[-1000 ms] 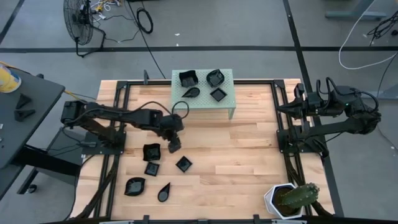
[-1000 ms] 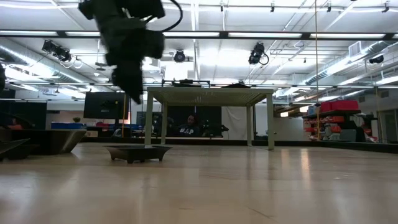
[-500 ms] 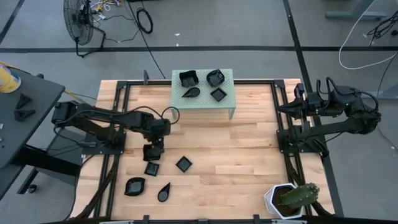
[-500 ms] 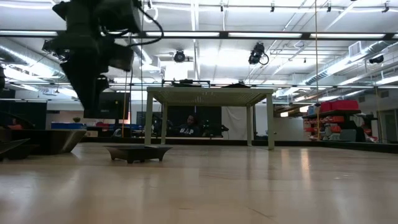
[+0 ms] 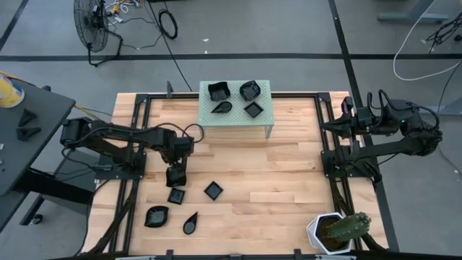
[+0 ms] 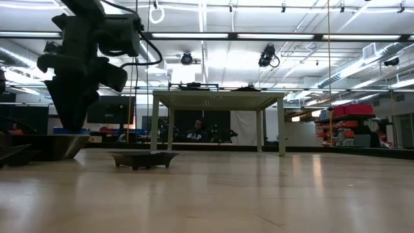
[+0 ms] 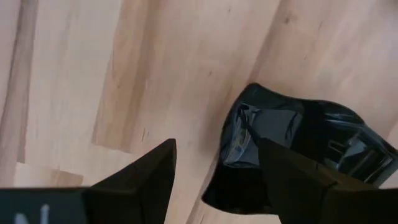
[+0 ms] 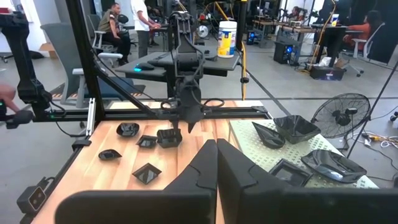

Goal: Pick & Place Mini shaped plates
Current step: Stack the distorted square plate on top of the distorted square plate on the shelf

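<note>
My left gripper [image 5: 177,175], fingers apart, hangs over a glossy black square mini plate [image 7: 292,149] at the table's 8 o'clock. Right gripper [image 8: 216,163] is parked at 3 o'clock w/ fingers together.

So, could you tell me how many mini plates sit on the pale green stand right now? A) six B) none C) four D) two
C: the high view shows four black mini plates on the green stand: one at its back left, one at its back right, one at its front left and one at its front right.
</note>
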Tool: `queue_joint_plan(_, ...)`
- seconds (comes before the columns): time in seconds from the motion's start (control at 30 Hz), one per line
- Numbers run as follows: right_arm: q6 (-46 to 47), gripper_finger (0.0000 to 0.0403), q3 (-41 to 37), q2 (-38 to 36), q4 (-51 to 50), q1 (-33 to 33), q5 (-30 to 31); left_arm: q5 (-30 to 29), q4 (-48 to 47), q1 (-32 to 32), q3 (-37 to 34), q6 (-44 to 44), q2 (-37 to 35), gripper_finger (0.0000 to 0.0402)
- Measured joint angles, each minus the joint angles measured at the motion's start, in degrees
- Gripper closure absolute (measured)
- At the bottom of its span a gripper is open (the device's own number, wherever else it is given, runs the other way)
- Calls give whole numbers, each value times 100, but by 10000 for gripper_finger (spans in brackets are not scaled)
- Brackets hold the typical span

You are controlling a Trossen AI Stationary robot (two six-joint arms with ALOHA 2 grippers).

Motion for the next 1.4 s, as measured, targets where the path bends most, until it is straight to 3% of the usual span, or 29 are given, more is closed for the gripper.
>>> queue_joint_plan(0.4, 0, 399, 0, 0, 0, -1, 0, 1, 22, 177, -47, 300, 32, 170)
queue_joint_plan(0.83, 0, 399, 2, 0, 0, -2, -2, 31, 8, 178, -74, 363, 679, 173)
queue_joint_plan(1.4, 0, 399, 0, 1, 0, -2, -2, 299, 39, 177, -74, 442, 750, 313)
